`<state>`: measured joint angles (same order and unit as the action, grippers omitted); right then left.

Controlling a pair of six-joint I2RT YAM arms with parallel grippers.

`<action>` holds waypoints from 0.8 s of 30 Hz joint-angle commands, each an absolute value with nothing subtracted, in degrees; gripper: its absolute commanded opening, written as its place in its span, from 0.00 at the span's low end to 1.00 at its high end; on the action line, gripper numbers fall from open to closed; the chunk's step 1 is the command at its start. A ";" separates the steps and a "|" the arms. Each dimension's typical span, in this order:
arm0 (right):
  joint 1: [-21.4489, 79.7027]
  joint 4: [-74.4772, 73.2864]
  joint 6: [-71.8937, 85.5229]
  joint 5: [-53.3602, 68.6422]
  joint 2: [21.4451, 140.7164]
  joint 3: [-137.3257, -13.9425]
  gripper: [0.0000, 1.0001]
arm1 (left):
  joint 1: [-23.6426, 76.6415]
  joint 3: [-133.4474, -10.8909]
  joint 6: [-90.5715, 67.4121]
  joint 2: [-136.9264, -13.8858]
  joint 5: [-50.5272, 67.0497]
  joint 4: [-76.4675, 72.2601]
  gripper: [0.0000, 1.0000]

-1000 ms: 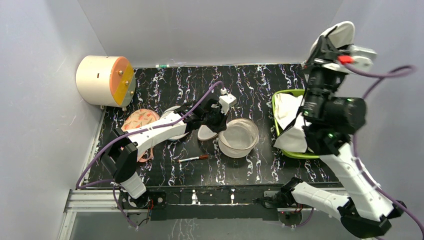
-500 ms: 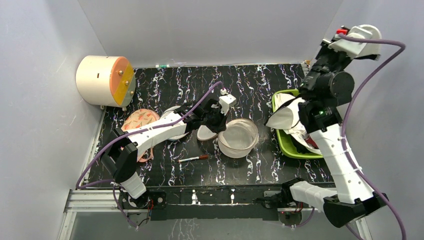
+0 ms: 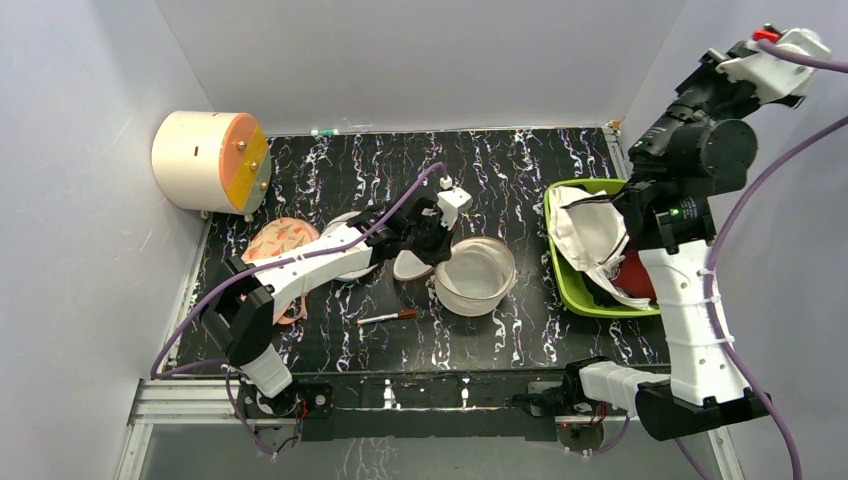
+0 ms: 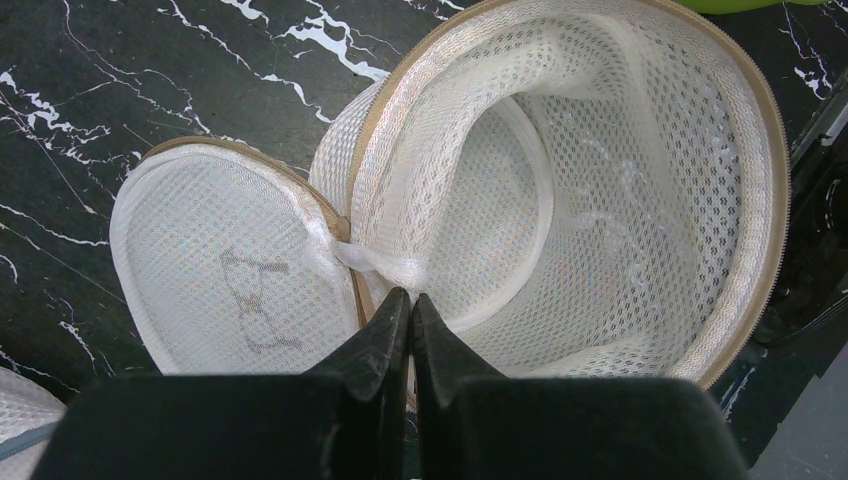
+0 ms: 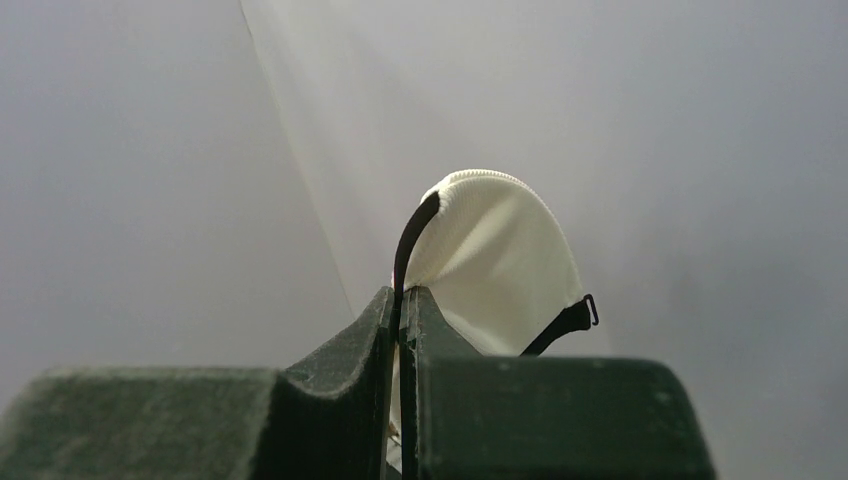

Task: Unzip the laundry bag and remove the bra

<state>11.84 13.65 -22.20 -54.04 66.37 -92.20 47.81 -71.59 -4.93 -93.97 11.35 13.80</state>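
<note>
1. The laundry bag (image 3: 475, 275) sits open near the middle of the surface (image 3: 330, 170). Its zip rim (image 4: 765, 150) is undone as far round as we can see, and the flap (image 4: 235, 285) lies folded out to one side with its dark mark facing up. Inside the bowl we see only mesh.
2. The left gripper (image 4: 410, 305) is pinched together on a small fold of mesh at the hinge between flap and bowl, pinning the bag in place.
3. The right gripper (image 5: 400, 300) is clamped on the thin black strap (image 5: 410, 230) of the bra (image 5: 495, 260), just where the strap meets the white cup, which stands above the gripper against a bare wall.
4. So the bra is out of the bag and held in the air. In the top view the right arm reaches high beside the right wall, above a green bin (image 3: 578, 184), and we cannot pick the bra out there.
5. We judge the bra to be light and soft. The padded cup holds its curve, but the rest will dangle and swing.
6. The strap is narrow and probably stretchy, so it could slide through the grip. The cup's stitched edge would give a surer hold.
7. The bag looks light and floppy, so we expect it to drag along unless it is held down.
</note>
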 commanded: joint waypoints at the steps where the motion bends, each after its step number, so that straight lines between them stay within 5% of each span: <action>1: 11.46 16.46 -25.63 -52.99 66.98 -99.04 0.00 | 48.09 -73.99 -4.58 -90.68 11.69 14.33 0.00; 14: 10.84 26.53 -31.88 -54.62 64.00 -80.54 0.00 | 48.09 -74.09 -4.58 -91.05 11.08 14.56 0.00; 24: 3.24 18.87 -18.27 -49.31 68.63 -76.35 0.00 | 48.33 -74.26 -4.04 -90.63 10.17 15.06 0.00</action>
